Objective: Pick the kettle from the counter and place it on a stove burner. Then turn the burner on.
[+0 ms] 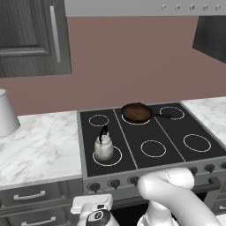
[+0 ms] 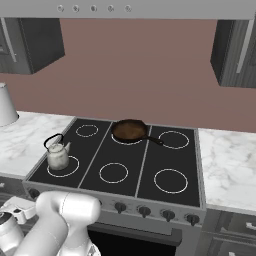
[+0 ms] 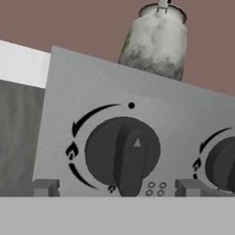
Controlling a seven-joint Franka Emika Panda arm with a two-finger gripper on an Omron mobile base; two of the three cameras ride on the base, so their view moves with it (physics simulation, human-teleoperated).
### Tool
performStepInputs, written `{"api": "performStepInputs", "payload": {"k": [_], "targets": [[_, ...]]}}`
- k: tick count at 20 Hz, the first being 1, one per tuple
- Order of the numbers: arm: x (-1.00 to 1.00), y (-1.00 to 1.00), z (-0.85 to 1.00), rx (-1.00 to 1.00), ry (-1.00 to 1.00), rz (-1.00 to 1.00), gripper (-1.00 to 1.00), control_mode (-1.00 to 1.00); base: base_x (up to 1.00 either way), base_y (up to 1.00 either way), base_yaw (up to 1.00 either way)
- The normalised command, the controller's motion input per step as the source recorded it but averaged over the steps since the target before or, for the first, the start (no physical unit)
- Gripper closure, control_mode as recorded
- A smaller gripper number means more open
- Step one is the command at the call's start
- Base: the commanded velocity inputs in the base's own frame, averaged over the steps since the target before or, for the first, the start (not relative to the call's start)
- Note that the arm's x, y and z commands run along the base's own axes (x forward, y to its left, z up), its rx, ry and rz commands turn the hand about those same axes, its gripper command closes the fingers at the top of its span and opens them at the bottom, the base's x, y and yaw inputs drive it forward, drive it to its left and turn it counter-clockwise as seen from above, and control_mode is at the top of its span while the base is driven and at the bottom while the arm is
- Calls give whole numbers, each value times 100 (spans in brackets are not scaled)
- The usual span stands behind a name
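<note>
Far left, at nine o'clock in the left base view, a big white cone-shaped vessel [image 1: 6, 112] stands on the marble bench [image 1: 42, 145], cut off by the frame edge. Moving right, the kettle [image 1: 103, 148] sits upright inside the wide white ring of the front-left stove burner [image 1: 115, 160] on the black cooktop [image 1: 176, 154], its thin black handle arched above it. The right base view shows the handle and a small spout more clearly; from the left view the spout is hard to make out. Further right, at the back, a brown frying pan [image 1: 137, 112] rests over the middle rear ring, its handle pointing to three o'clock.

Down at six o'clock the white arm bends low in front of the stove, and in both base views its wrist is cut off at the frame edge. The hand view gives what they cannot: a dark knob [image 3: 123, 153] on the grey control panel [image 3: 82, 92], dead ahead, pointer at twelve o'clock, with the kettle's body looming over the panel edge. A second knob [image 3: 222, 163] is clipped at three o'clock. The fingers [image 3: 114, 187] stand spread as wide as they go, one tip [image 3: 46, 187] either side of the knob, holding nothing; whether they touch it I cannot tell.
</note>
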Motion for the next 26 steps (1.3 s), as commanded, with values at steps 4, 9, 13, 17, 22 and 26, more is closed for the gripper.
{"api": "performStepInputs", "payload": {"k": [4,9,13,17,22,26], "targets": [[1,0,0,0,0,0,-100,-100,0,0,0],[19,0,0,0,1,0,-100,-100,0,0,0],[22,0,0,0,2,0,-100,-100,0,0,0],[7,-1,9,2,1,0,-100,-100,0,0,0],[0,-11,27,8,0,0,-100,-100,0,0,0],[-1,0,0,0,0,0,-100,-100,0,0,0]]}}
